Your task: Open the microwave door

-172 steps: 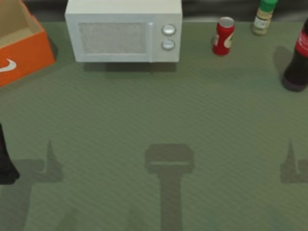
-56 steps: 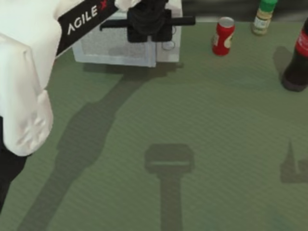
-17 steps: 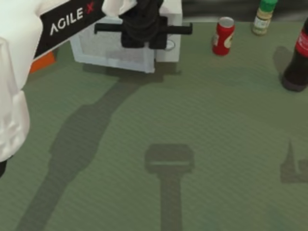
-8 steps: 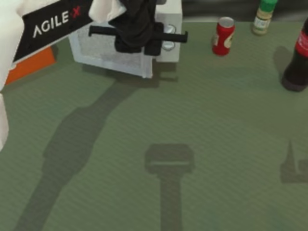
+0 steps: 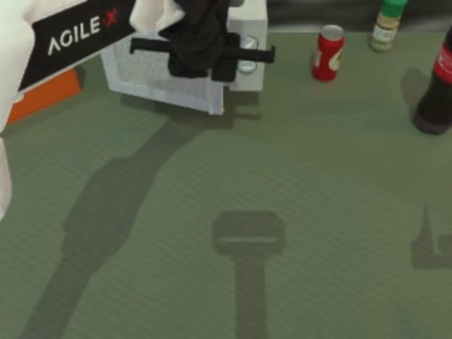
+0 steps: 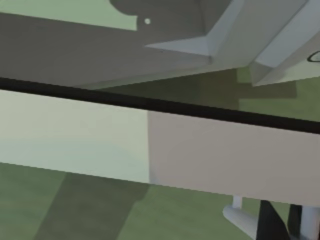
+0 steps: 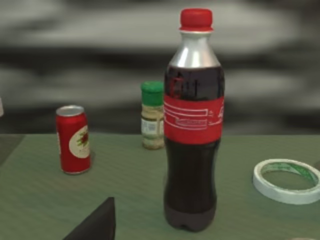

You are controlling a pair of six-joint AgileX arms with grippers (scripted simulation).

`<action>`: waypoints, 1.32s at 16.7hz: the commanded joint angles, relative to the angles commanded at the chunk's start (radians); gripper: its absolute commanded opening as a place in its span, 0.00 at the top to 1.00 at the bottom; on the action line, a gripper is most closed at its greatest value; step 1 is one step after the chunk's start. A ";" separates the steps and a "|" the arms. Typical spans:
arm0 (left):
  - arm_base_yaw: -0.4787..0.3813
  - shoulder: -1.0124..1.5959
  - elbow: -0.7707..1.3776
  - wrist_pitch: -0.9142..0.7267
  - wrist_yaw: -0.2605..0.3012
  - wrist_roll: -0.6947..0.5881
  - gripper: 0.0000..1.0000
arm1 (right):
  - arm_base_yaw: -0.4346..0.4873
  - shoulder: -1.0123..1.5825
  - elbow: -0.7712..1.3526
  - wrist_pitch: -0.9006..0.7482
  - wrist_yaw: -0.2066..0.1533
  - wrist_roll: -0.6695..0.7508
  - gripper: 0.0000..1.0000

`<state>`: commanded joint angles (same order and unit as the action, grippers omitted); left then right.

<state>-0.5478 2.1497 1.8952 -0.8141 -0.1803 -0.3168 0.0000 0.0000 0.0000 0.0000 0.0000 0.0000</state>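
Note:
The white microwave (image 5: 256,28) stands at the back left of the table. Its door (image 5: 141,74), white-framed with a grey mesh window, is swung a little out from the front at its right edge. My left gripper (image 5: 217,69) reaches over the microwave and is shut on the door's handle. In the left wrist view the door (image 6: 225,150) fills the middle as a pale band. Below it, the white bar handle (image 6: 240,220) sits between the gripper's (image 6: 282,227) black fingers (image 6: 272,225). My right arm is out of the top view, parked at the right.
An orange box (image 5: 42,95) sits left of the microwave. A red can (image 5: 328,53), a green-capped jar (image 5: 388,25) and a cola bottle (image 5: 438,78) stand at the back right. A tape roll (image 7: 287,180) lies beside the bottle (image 7: 194,130).
Over the last second the door's right edge has swung out towards the front with my left gripper on its handle. In the last half second almost nothing moved.

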 joint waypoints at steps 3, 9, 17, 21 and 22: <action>0.000 0.000 0.000 0.000 0.000 0.000 1.00 | 0.000 0.000 0.000 0.000 0.000 0.000 0.00; 0.000 0.000 0.000 0.000 0.000 0.000 1.00 | 0.000 0.000 0.000 0.000 0.000 0.000 0.00; -0.006 0.000 -0.003 0.002 0.007 -0.001 1.00 | 0.000 0.000 0.000 0.000 0.000 0.000 0.00; 0.010 -0.053 -0.080 0.039 0.030 0.058 1.00 | 0.000 0.000 0.000 0.000 0.000 0.000 0.00; 0.013 -0.066 -0.104 0.048 0.041 0.077 1.00 | 0.000 0.000 0.000 0.000 0.000 0.000 0.00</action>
<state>-0.5344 2.0833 1.7914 -0.7658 -0.1395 -0.2399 0.0000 0.0000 0.0000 0.0000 0.0000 0.0000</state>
